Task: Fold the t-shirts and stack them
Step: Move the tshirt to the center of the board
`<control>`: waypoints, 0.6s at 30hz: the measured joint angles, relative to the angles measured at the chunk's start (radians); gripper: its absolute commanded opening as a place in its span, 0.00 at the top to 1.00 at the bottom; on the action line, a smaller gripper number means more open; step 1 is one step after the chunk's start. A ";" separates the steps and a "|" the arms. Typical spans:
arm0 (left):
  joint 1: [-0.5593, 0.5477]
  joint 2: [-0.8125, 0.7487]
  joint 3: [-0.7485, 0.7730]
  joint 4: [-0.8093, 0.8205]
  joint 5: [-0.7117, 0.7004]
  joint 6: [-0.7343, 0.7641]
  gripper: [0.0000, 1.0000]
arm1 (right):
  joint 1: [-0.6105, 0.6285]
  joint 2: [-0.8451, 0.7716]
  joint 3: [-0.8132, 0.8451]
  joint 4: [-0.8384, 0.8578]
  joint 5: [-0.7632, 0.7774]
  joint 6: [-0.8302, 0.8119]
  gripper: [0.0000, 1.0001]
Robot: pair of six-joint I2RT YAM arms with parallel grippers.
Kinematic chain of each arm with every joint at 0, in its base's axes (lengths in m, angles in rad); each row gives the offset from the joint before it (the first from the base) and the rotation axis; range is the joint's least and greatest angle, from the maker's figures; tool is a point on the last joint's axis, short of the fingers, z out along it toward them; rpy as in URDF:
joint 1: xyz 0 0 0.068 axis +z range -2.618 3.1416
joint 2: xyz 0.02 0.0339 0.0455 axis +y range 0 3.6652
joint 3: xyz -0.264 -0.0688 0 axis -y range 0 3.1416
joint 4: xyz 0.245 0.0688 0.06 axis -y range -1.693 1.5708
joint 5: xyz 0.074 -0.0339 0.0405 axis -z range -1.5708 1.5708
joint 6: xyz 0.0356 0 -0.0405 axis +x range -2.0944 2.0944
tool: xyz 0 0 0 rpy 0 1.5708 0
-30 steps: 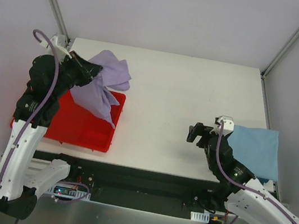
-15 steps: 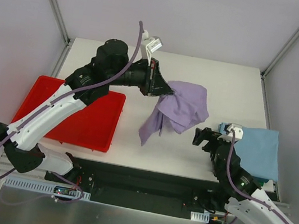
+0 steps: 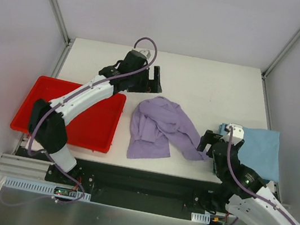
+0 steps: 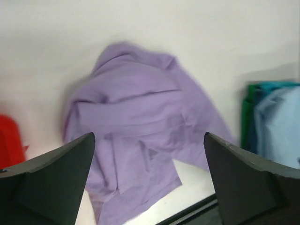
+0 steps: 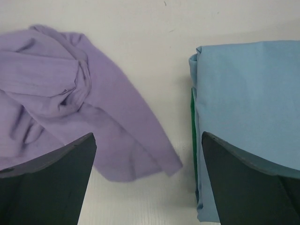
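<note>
The lavender t-shirt (image 3: pixel 159 128) lies crumpled on the white table, between the two arms. My left gripper (image 3: pixel 157 83) hovers open just behind it with nothing between the fingers; the left wrist view looks down on the lavender shirt (image 4: pixel 136 117) past the gripper (image 4: pixel 149 137). The light blue t-shirt (image 3: pixel 258 149) lies folded at the right edge, on top of the dark green t-shirt, of which only an edge (image 5: pixel 192 123) shows. My right gripper (image 3: pixel 209 142) stands open and empty between the lavender shirt's right sleeve (image 5: pixel 140 140) and the blue shirt (image 5: pixel 248 108).
A red plastic tray (image 3: pixel 88 125) sits at the table's left side with nothing visible in it. The table's near edge runs just in front of the lavender shirt. Metal frame posts stand at the back corners.
My left arm swung the lavender shirt from above the red tray to mid-table and let it go; it now lies on the table. The right arm edged slightly nearer.
</note>
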 measured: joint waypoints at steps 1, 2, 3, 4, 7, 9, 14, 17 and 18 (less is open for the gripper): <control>0.025 0.046 0.003 -0.021 -0.011 -0.002 0.01 | 0.000 0.027 0.009 -0.010 -0.003 0.003 0.04; 0.039 0.069 0.003 -0.041 -0.023 -0.002 0.01 | 0.000 0.062 0.020 -0.021 -0.009 0.006 0.04; 0.047 0.085 0.000 -0.068 -0.032 -0.001 0.01 | 0.000 0.096 0.029 -0.029 -0.013 0.009 0.04; 0.047 0.086 -0.008 -0.086 -0.046 0.000 0.01 | 0.000 0.126 0.037 -0.035 -0.018 0.010 0.04; 0.022 0.025 -0.053 -0.093 -0.077 0.000 0.01 | 0.000 0.206 0.058 -0.048 -0.041 0.013 0.04; -0.007 -0.055 -0.113 -0.095 -0.104 -0.001 0.01 | 0.000 0.261 0.071 -0.048 -0.071 0.010 0.04; -0.093 -0.229 -0.277 -0.092 -0.131 -0.011 0.01 | -0.024 0.390 0.107 -0.045 -0.162 0.009 0.04; -0.156 -0.260 -0.383 -0.087 -0.132 -0.044 0.01 | -0.066 0.460 0.122 -0.024 -0.235 0.005 0.04; -0.176 -0.260 -0.414 -0.089 -0.135 -0.058 0.01 | -0.075 0.478 0.126 -0.014 -0.254 -0.001 0.04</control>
